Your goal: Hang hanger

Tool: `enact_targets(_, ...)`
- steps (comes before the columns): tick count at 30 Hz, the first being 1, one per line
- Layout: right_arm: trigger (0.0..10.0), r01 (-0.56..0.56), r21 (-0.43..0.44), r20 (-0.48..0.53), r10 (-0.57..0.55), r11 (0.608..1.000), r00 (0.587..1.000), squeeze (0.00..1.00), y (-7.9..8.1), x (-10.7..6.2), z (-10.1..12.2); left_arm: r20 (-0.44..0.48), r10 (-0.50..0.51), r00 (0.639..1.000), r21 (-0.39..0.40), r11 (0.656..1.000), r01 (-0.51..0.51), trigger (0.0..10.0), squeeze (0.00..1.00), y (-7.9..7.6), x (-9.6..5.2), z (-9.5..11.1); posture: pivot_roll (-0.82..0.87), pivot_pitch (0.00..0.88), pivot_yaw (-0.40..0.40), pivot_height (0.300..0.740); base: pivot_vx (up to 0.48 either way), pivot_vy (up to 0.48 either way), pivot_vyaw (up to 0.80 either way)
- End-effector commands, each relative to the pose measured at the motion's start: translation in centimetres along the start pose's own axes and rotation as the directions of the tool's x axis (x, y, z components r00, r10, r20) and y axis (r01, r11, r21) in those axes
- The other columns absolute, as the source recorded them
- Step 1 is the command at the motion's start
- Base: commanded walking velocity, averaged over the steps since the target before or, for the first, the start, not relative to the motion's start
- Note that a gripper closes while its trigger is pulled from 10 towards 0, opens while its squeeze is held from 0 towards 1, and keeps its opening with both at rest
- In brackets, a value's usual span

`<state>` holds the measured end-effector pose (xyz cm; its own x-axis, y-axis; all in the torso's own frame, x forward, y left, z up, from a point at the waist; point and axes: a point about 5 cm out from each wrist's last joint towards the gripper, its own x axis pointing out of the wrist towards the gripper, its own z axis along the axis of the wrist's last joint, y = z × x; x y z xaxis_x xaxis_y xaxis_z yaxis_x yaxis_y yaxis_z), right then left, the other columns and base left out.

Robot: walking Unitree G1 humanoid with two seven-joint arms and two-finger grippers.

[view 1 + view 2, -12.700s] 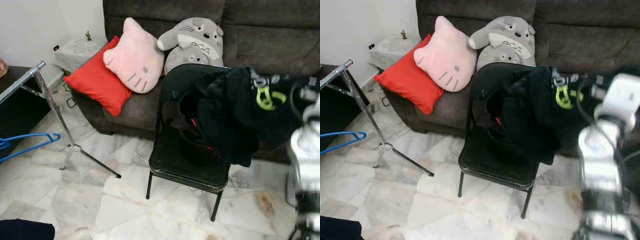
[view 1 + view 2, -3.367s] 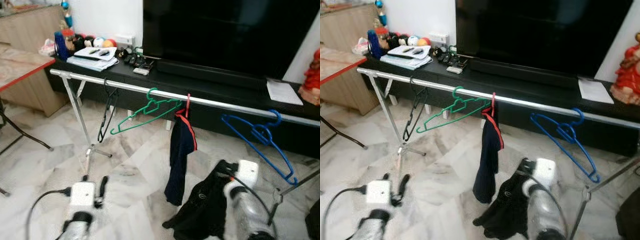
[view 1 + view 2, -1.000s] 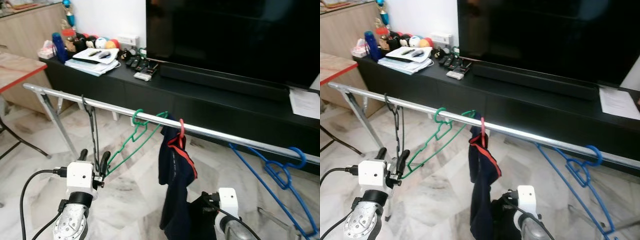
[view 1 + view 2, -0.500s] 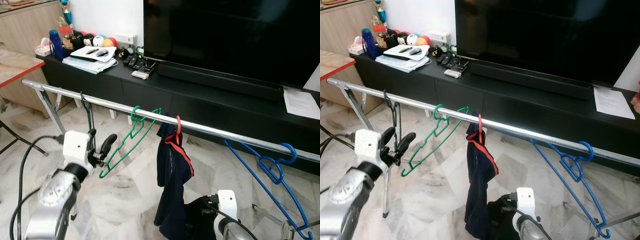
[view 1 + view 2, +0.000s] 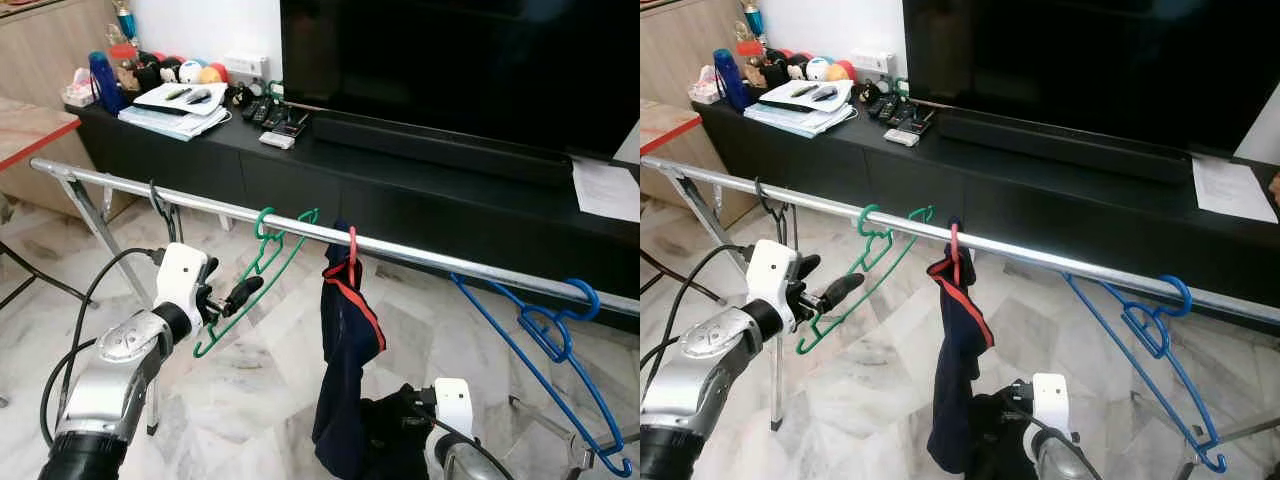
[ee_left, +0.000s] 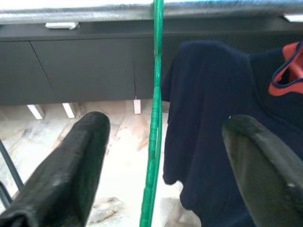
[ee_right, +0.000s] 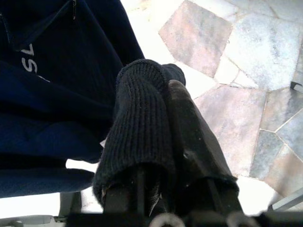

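A: In the left eye view, why is the left gripper (image 5: 235, 296) raised at the green hanger (image 5: 257, 276)?
B: It looks lined up to take it off the rail (image 5: 420, 256); its 2 fingers stand apart, unclosed.
A: And the left wrist view?
B: The hanger's green wire (image 6: 154, 142) runs between both spread fingers (image 6: 71, 175).
A: The right wrist view?
B: The right gripper (image 7: 165, 156) is clamped on a black garment (image 7: 137, 137), low and near, probably meant for that hanger.
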<state>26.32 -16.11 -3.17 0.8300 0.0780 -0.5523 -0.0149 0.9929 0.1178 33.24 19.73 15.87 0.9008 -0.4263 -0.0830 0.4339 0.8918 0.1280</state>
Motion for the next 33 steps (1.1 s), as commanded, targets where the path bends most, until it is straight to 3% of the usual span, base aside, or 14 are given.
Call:
enact_targets(1,10.0,0.015,0.018,0.013,-0.016,1.0,1.0,0.0,-0.2,0.0,0.1,-0.018,0.0,1.0,0.034,0.999,0.001,10.0,0.0,0.4,0.5,-0.1,0.05,0.133,0.013,0.74,0.0,0.0,0.0)
enact_targets(10,10.0,0.023,0.022,0.02,-0.023,0.999,1.0,0.0,-0.3,0.0,0.3,0.012,0.035,0.999,0.034,0.999,-0.035,10.0,0.0,0.8,2.4,0.4,0.04,0.128,0.023,0.74,0.0,0.0,0.0)
enact_targets(14,10.0,0.025,0.026,0.024,-0.025,0.999,0.999,0.0,-0.2,0.1,0.5,0.009,-0.021,1.0,-0.011,1.0,0.021,10.0,0.0,-0.1,4.0,0.1,0.04,0.126,0.025,0.74,0.0,0.0,0.0)
enact_targets(17,10.0,0.025,0.027,0.025,-0.026,0.999,0.999,0.0,-0.2,0.1,0.5,-0.001,-0.027,1.0,-0.008,1.0,0.027,10.0,0.0,-0.3,4.3,-0.1,0.03,0.126,0.026,0.74,0.0,0.0,0.0)
enact_targets(21,10.0,0.028,0.027,0.028,-0.029,0.999,0.999,0.0,-0.3,0.1,0.6,-0.002,0.021,1.0,0.004,1.0,-0.021,10.0,0.0,-0.4,5.1,-0.3,0.03,0.128,0.024,0.74,0.0,0.0,0.0)
enact_targets(25,10.0,0.031,0.028,0.033,-0.032,0.999,0.999,0.0,-0.4,0.1,0.6,-0.006,0.139,0.99,0.007,0.99,-0.139,10.0,0.0,0.1,5.5,-0.5,0.02,0.13,0.024,0.74,0.0,0.0,0.0)
enact_targets(33,10.0,0.034,0.027,0.033,-0.035,0.999,0.999,0.0,-0.5,0.0,0.6,0.003,0.17,0.986,-0.026,0.985,-0.169,10.0,0.0,-0.1,5.9,-0.6,0.02,0.132,0.025,0.74,0.0,0.0,0.0)
